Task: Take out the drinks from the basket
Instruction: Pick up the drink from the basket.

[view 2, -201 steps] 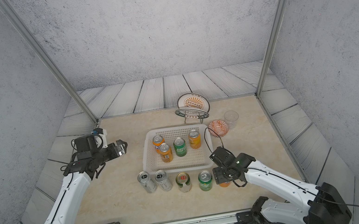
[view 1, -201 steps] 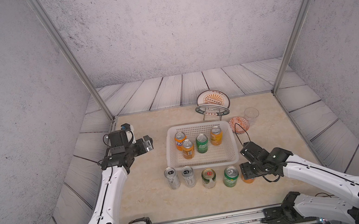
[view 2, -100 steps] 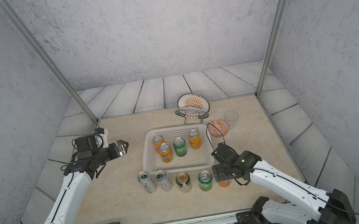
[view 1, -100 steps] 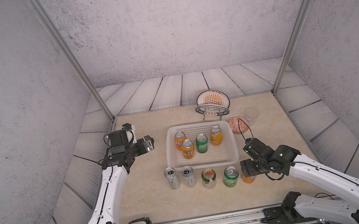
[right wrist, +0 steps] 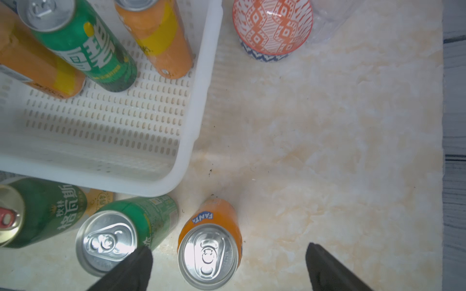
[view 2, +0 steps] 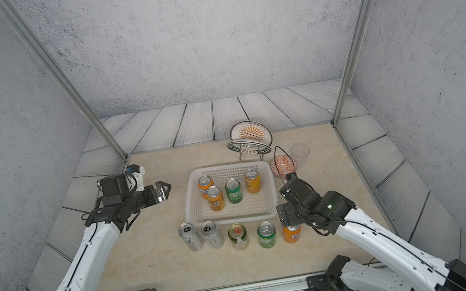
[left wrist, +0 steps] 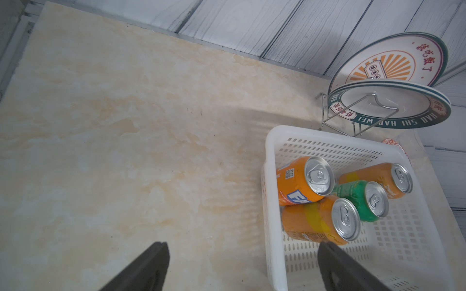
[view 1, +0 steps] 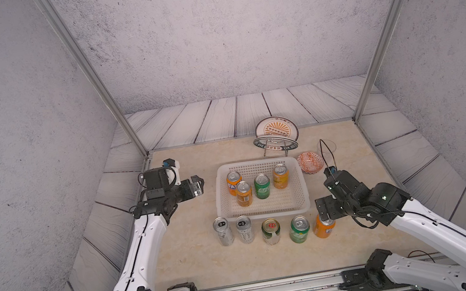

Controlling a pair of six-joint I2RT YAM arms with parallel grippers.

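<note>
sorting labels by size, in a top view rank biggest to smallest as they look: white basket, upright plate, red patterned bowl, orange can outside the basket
1. white basket
2. upright plate
3. red patterned bowl and orange can: about alike; bowl sits farther back, so unranked

A robot-lab test booth dressed up as a kitchen counter

Grey textured wall panels (view 1: 222,27) held by bare aluminium posts (view 1: 87,71) box in a marble-look tabletop (view 1: 199,259) ringed by plank-printed boards (view 1: 214,117). A white left arm (view 1: 143,249) and right arm (view 1: 448,232) are mounted on a metal rail (view 1: 280,290) along the near edge. The kitchen touch comes from props: racked plates (view 1: 276,129), a red-patterned bowl (view 1: 309,162), a clear glass cup (view 2: 300,151), and a white perforated basket (view 1: 263,212) with soft-drink cans (view 1: 299,229) inside it and lined up in front of it
</note>
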